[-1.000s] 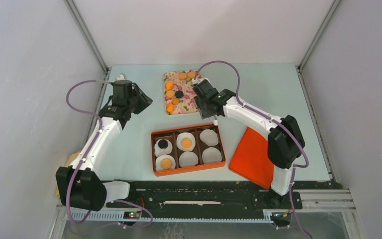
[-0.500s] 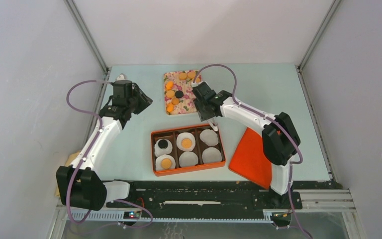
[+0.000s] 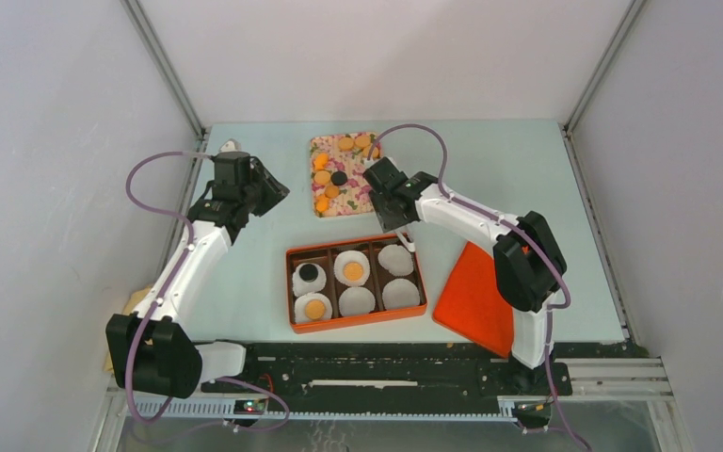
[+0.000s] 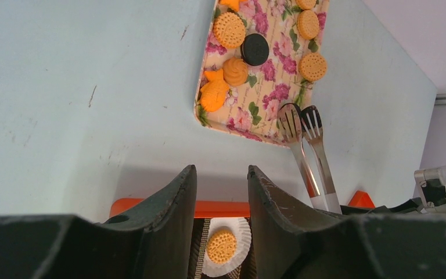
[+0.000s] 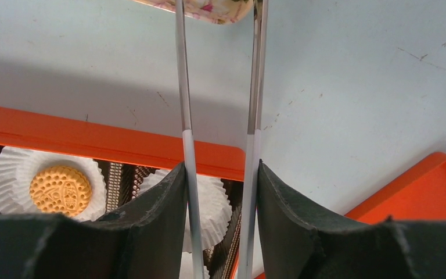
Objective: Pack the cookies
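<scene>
Several orange-tan cookies [image 3: 323, 176] and one black cookie [image 3: 339, 177] lie on a floral tray [image 3: 350, 203]; they also show in the left wrist view, the black cookie [image 4: 254, 49] among them. An orange box [image 3: 356, 324] holds white paper cups; three hold cookies: one black [image 3: 309, 273], two orange [image 3: 352, 271]. My right gripper [image 3: 383, 195] is shut on metal tongs [image 5: 218, 87], with the tong tips [image 4: 299, 119] open and empty over the tray's near right corner. My left gripper [image 3: 276, 193] is open and empty, left of the tray.
The box's orange lid [image 3: 478, 297] lies on the table right of the box, under the right arm. Three cups [image 3: 396, 259] in the box are empty. Grey walls enclose the table on three sides.
My right arm has folded in a little and its gripper with the tongs has shifted slightly nearer, toward the box. The left arm has not moved.
</scene>
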You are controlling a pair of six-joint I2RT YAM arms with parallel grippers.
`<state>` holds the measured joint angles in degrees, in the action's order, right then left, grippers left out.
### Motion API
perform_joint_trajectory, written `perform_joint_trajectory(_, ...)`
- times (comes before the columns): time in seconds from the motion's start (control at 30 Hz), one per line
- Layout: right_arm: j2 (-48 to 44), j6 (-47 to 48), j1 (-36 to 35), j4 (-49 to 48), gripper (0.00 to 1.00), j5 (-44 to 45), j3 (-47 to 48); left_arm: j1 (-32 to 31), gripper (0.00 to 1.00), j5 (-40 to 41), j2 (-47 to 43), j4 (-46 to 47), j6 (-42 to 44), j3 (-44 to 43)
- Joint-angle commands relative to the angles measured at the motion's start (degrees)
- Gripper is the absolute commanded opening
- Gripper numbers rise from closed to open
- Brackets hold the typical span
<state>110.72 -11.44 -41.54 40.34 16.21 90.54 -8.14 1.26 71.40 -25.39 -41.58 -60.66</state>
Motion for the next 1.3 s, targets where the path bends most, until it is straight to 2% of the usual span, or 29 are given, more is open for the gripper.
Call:
perform_joint_trajectory(0.0,-0.83,-1.56,0.05,1.22,0.5,0.35,1.55,-0.21,0.43,-0.39,-1.2,1.34,0.3,0.37)
perform_joint_trajectory(0.13,0.36,-1.18,0.01,1.22,0.45,-1.28,2.74,-0.21,0.43,-0.81,-0.85,1.44,0.27,0.46)
perform_joint_trajectory(0.3,0.08,-0.75,-0.49,2.0,0.26,-0.16,5.08,-0.21,0.43,-0.82,-1.01,1.48,0.32,0.54)
perform_joint_trajectory(0.4,-3.74,-0.73,-1.18,1.11,0.22,0.48,4.16,-0.21,0.43,-0.7,-1.24,1.31,0.45,0.42)
perform_joint_trajectory(0.8,-21.9,1.18,-8.15,3.39,0.19,1.79,-4.49,0.06,0.43,-0.3,-0.83,0.74,0.21,-0.02)
perform_joint_trajectory(1.0,-30.23,0.5,-16.43,8.67,0.19,-3.23,-9.6,0.06,0.43,-0.8,-0.47,0.6,-0.16,-0.37)
perform_joint_trajectory(1.27,-34.3,-5.15,-27.07,15.18,0.2,-6.35,-15.51,-0.2,0.43,-0.82,-1.46,0.43,-0.16,0.25)
